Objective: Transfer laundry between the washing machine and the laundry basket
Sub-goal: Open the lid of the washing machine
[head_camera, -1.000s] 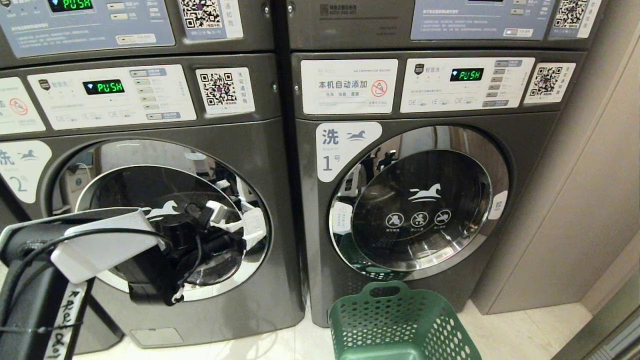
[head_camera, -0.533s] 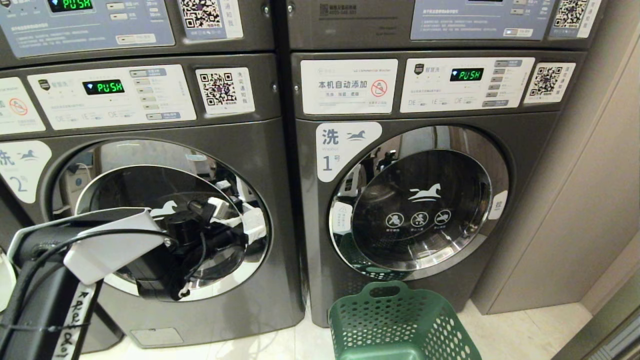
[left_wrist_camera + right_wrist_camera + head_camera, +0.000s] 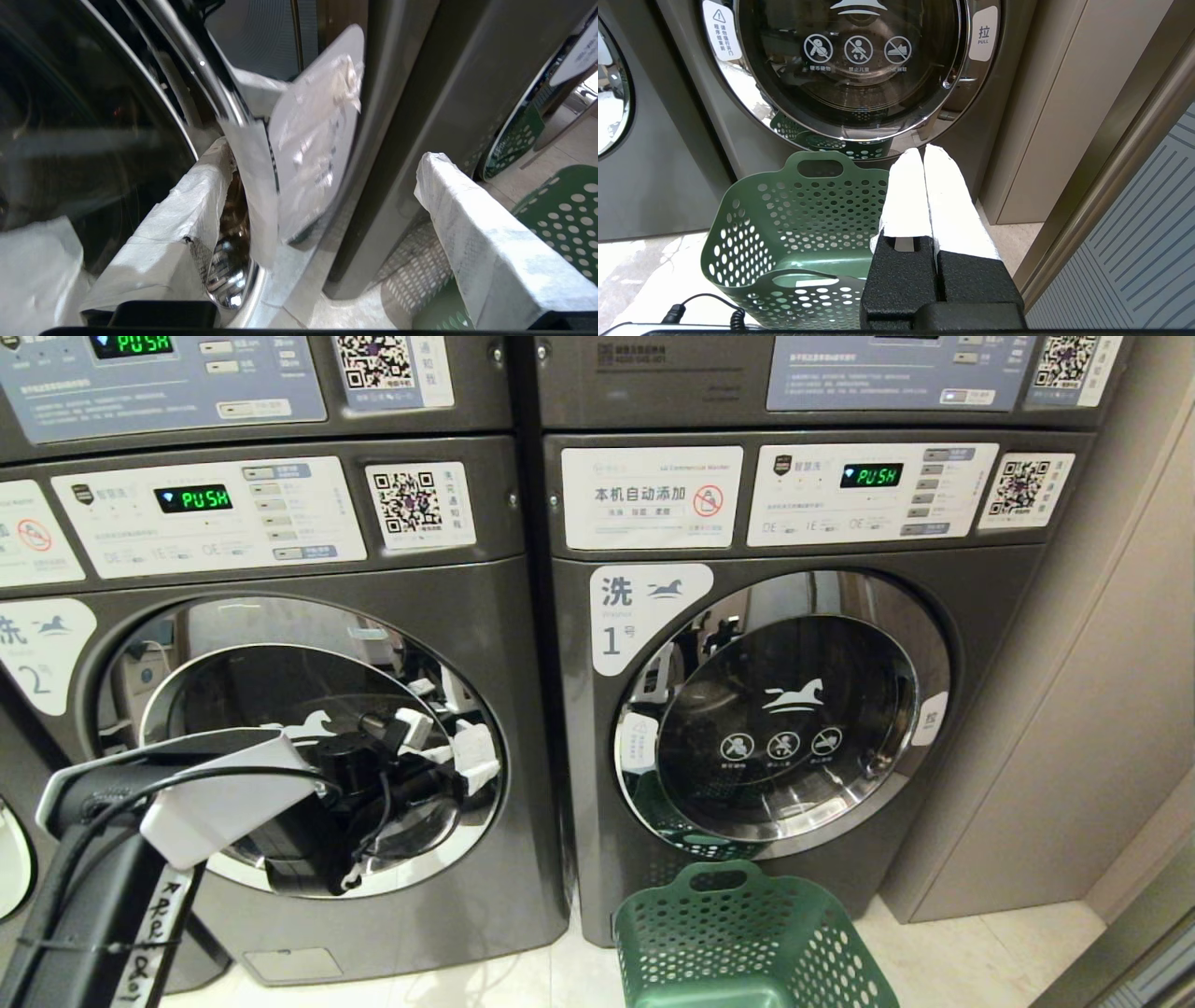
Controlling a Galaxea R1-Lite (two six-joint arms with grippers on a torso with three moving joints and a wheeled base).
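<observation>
Rightward crept the left gripper (image 3: 448,747) across the closed door of the washing machine (image 3: 308,747)
Its fingers (image 3: 177,224) stood wide, one against the door's chrome rim; right gripper (image 3: 924,186) pressed shut above the empty green laundry basket (image 3: 747,933) on the floor

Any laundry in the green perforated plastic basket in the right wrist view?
No, the green perforated plastic basket shows only its bare inside walls and floor, with no cloth in it.

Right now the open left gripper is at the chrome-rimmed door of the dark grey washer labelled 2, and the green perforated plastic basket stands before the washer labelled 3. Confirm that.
One error: the green perforated plastic basket stands before the washer labelled 1, as the head view shows. The open left gripper is indeed at the chrome-rimmed door of the dark grey washer labelled 2.
</observation>
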